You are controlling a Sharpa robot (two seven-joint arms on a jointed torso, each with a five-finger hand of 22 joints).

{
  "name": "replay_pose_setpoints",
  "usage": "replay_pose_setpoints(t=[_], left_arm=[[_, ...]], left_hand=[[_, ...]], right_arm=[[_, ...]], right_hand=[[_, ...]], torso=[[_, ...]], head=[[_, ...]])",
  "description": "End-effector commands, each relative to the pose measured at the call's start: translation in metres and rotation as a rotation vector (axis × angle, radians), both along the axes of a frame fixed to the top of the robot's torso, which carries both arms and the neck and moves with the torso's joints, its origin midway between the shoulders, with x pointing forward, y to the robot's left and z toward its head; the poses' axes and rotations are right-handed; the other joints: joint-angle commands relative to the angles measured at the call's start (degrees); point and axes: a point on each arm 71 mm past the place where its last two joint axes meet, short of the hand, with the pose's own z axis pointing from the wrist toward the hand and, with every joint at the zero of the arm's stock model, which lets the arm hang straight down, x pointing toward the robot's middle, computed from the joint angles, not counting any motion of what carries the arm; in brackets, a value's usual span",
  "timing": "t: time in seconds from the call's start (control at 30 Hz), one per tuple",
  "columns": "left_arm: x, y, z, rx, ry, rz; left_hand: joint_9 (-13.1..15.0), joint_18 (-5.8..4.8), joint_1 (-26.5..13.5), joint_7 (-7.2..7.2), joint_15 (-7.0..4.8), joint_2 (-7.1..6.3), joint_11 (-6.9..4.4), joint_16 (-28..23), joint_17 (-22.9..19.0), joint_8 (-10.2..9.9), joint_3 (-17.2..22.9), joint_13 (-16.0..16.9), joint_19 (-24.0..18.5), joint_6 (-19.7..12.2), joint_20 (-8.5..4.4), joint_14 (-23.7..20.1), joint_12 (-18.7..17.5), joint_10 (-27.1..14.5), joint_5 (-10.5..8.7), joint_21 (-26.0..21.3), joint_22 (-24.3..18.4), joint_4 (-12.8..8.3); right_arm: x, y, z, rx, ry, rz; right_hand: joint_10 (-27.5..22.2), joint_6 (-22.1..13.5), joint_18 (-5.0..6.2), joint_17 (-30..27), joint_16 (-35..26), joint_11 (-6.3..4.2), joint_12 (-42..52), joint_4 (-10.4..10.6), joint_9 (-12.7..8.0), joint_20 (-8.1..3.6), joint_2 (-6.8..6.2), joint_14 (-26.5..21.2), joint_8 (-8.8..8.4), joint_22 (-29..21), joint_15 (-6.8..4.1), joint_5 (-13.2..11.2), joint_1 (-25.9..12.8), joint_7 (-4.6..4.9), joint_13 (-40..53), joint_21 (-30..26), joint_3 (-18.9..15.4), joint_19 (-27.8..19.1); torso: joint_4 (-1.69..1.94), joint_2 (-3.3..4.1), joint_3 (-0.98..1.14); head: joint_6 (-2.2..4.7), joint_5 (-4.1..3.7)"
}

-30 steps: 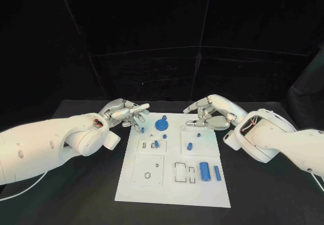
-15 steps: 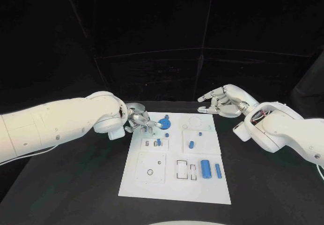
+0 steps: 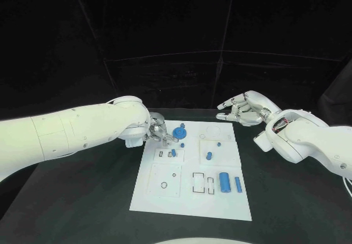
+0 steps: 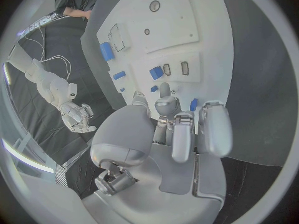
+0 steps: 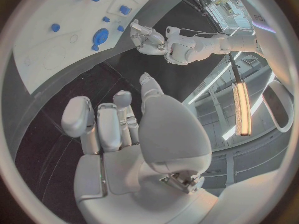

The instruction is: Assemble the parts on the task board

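The white task board (image 3: 167, 198) lies mid-table. A blue gear (image 3: 178, 133) sits near its far left corner, with a small peg (image 3: 182, 124) behind it. My left hand (image 3: 157, 132) hovers right at the gear's left edge, two fingers (image 4: 212, 129) curled back and the others reaching to the board; a blue sliver (image 4: 194, 104) peeks between them, and contact is unclear. A blue cylinder (image 3: 224, 183) and bar (image 3: 237, 184) lie at the near right. My right hand (image 3: 240, 109) hangs over the far right corner, loosely bent, holding nothing.
More small blue pieces stand on the board: a block (image 3: 209, 155), a tiny peg (image 3: 217, 144) and a pair near the left slots (image 3: 172, 153). Black table (image 3: 88, 203) surrounds the board on all sides. The left forearm (image 3: 81, 132) spans the table's left side.
My left hand has come in over the board's far left corner to the gear. The right hand has drawn back slightly. The camera has also shifted.
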Motion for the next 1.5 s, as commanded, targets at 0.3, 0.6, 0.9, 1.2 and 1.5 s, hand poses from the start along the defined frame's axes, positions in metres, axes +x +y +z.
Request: replay_pose_setpoints(t=[0.3,0.6,0.9,1.2,1.5], left_arm=[[0.002,-0.006,-0.007,0.079,0.051,-0.008],[0.002,-0.010,-0.016,0.100,0.074,-0.015],[0.002,-0.014,-0.018,0.089,0.070,-0.020],[0.000,-0.023,-0.021,0.093,0.081,-0.040],[0.000,-0.027,-0.025,0.104,0.096,-0.050]], left_hand=[[1.0,-0.60,0.8,0.12,-0.48,1.00,-0.02,0.2,15.1,1.0,-0.2,0.4,0.5,-1.1,0.01,6.0,0.7,0.3,-0.07,0.6,1.0,-0.3],[1.2,-0.62,1.0,0.13,-0.48,1.10,-0.01,0.2,15.1,1.2,-0.1,0.5,0.5,-1.3,0.02,6.0,0.8,0.2,-0.06,0.7,1.1,-0.4],[1.3,-0.57,1.0,0.13,-0.48,1.08,-0.01,0.2,15.1,1.2,-0.1,0.3,0.4,-1.3,0.02,6.0,0.6,0.1,-0.06,0.6,0.9,-0.4],[1.7,-0.62,1.3,0.16,-0.44,1.53,0.03,0.2,15.1,1.6,0.1,0.0,0.5,-1.8,0.05,6.0,0.4,-0.2,-0.04,0.7,1.2,-0.6],[2.6,-0.65,2.5,0.17,-0.42,2.25,0.04,0.2,15.1,2.3,1.2,0.0,0.5,-2.4,0.09,6.0,0.5,-0.5,-0.03,0.8,1.4,-1.6]], right_arm=[[0.003,-0.001,0.002,0.016,-0.012,-0.038],[0.004,0.000,0.002,0.017,-0.013,-0.040],[0.005,0.000,0.002,0.018,-0.019,-0.046],[0.006,-0.001,0.002,0.018,-0.020,-0.050],[0.007,-0.001,0.001,0.012,-0.012,-0.052]], right_hand=[[-0.5,-0.4,1.18,-1.7,-1.6,-0.19,-0.7,0.3,-0.1,0.08,0.66,1.0,0.35,-2.2,-0.30,0.5,0.1,-0.02,-1.1,-1.4,-0.7,-1.7],[-0.6,-0.5,1.20,-1.9,-1.9,-0.17,-0.7,0.6,-0.1,0.08,0.96,0.9,0.45,-2.4,-0.29,-0.1,0.2,-0.01,-1.2,-1.7,-1.2,-1.7],[-0.6,-0.5,1.21,-1.8,-1.9,-0.17,-0.6,0.8,-0.1,0.08,1.21,1.0,0.52,-2.5,-0.29,-0.4,0.3,-0.01,-1.2,-1.8,-1.4,-1.7],[-0.5,-0.5,1.20,-1.8,-2.0,-0.19,-0.5,0.8,-0.1,0.08,1.49,1.0,0.59,-2.5,-0.30,-0.4,0.4,-0.03,-1.1,-1.8,-1.4,-1.7],[-0.6,-0.5,1.24,-2.1,-2.2,-0.21,-0.7,0.9,-0.1,0.07,1.63,1.0,0.64,-2.7,-0.31,-0.3,0.5,-0.04,-1.4,-2.0,-1.5,-1.8]], torso=[[-0.08,0.10,-0.05],[-0.04,0.11,-0.11],[-0.06,0.10,-0.02],[-0.16,0.20,-0.13],[-0.01,0.19,-0.10]], head=[[-0.47,-0.07],[-0.82,0.04],[-1.16,0.11],[-1.11,-0.07],[-1.41,-0.23]])
